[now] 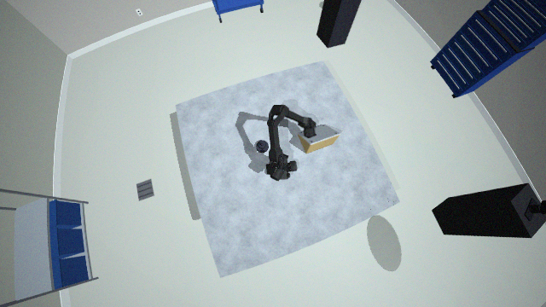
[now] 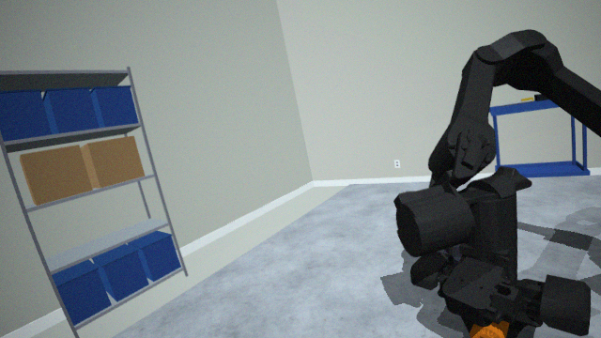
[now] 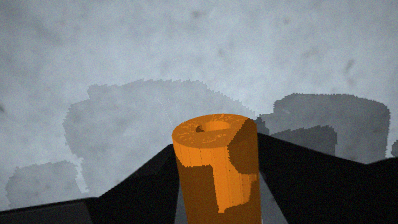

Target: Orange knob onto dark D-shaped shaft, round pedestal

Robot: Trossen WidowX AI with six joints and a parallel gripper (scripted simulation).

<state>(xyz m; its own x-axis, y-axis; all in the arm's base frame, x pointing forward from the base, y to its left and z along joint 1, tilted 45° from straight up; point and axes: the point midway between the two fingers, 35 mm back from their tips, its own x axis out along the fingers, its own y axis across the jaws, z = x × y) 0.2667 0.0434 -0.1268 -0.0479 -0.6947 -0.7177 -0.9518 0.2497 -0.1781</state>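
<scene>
The orange knob [image 3: 237, 187] [image 2: 490, 331] is between the fingers of my gripper [image 3: 214, 146]. Both dark fingers meet its sides in the wrist view, so the gripper is shut on it. The knob's round end with its hole faces the camera; the hole's flat side cannot be made out. In the exterior view only a bit of the knob shows at the bottom edge, and in the top view the arm hides it. The dark round pedestal [image 1: 258, 147] stands to the left of the arm in the top view, apart from the gripper. The shaft's flat side cannot be seen.
The arm's base is on a grey-topped, yellow-sided block [image 1: 322, 143] at the right of the arm. The marbled square surface [image 1: 239, 230] carries the arm and pedestal. Shelves [image 2: 108, 131], a blue cart [image 2: 540, 170] and dark columns [image 1: 339, 21] stand beyond it.
</scene>
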